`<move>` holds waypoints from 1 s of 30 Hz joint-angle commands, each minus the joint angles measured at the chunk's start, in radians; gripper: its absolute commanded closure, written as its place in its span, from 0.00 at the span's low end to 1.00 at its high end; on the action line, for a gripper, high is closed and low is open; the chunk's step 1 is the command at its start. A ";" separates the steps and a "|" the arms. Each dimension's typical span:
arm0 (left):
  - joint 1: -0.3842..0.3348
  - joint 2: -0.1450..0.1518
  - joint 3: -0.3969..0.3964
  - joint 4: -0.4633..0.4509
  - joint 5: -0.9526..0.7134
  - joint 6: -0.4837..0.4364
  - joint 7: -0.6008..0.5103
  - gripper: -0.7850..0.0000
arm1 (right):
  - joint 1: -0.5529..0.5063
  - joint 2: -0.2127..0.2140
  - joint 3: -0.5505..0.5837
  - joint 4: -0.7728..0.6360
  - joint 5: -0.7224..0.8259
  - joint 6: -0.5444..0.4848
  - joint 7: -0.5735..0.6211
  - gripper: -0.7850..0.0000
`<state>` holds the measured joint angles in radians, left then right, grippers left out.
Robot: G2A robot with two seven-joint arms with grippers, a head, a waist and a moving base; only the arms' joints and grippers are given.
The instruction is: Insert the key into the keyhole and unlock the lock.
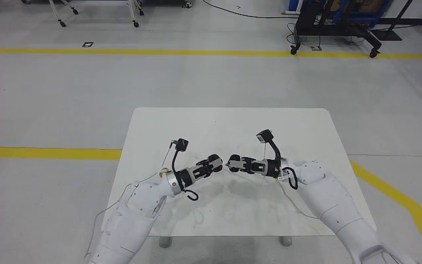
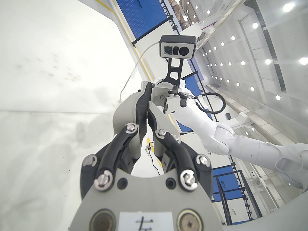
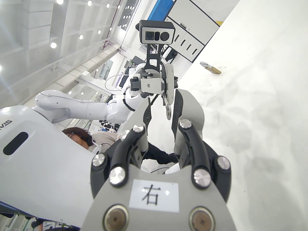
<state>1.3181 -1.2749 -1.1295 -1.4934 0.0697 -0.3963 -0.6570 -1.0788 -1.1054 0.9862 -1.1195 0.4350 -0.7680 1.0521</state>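
Above mid-desk, the two claws meet tip to tip with the key between them.
Nearest, in the right wrist view, the right claw (image 3: 163, 98) stands spread, one finger on either side of the key (image 3: 168, 111); whether either touches it cannot be told. Just beyond, the left claw (image 2: 147, 102) has its pads pressed together, and the key juts from its tip with the round head toward the right claw. Farther off, the lock (image 3: 211, 68) stands upright on the desk (image 3: 252, 85) near an edge, well apart from both claws.
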 commanded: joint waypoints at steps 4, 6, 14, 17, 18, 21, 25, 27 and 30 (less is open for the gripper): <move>0.000 0.002 0.003 -0.002 0.001 -0.001 0.013 1.00 | 0.007 0.006 -0.019 0.004 0.007 0.000 0.000 0.76; 0.000 0.003 0.004 -0.002 0.005 0.001 0.019 1.00 | 0.009 0.008 -0.027 0.003 0.012 0.000 0.000 0.78; 0.003 0.005 0.011 -0.009 0.009 0.005 0.032 1.00 | 0.017 0.015 -0.051 0.008 0.034 -0.010 -0.010 1.00; 0.005 0.007 0.015 -0.010 0.010 0.004 0.027 1.00 | 0.021 0.019 -0.059 0.009 0.038 -0.012 -0.012 1.00; 0.005 0.007 0.015 -0.010 0.013 0.003 0.027 0.99 | 0.022 0.020 -0.062 0.010 0.037 -0.013 -0.013 1.00; 0.006 0.009 0.014 -0.006 0.017 -0.005 0.032 0.00 | 0.025 0.024 -0.066 0.018 0.031 -0.021 -0.021 1.00; 0.001 0.014 -0.012 -0.007 0.046 0.001 0.076 0.00 | 0.034 0.036 -0.047 0.037 -0.010 -0.056 -0.056 1.00; 0.001 0.018 -0.031 -0.019 0.067 0.003 0.091 0.00 | 0.034 0.047 -0.026 0.045 -0.040 -0.082 -0.082 1.00; 0.005 0.027 -0.073 -0.034 0.112 0.010 0.112 0.00 | 0.025 0.068 0.011 0.060 -0.096 -0.121 -0.121 1.00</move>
<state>1.3215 -1.2508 -1.1871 -1.5234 0.1668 -0.3891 -0.5517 -1.0503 -1.0436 0.9853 -1.0641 0.3557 -0.8778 0.9424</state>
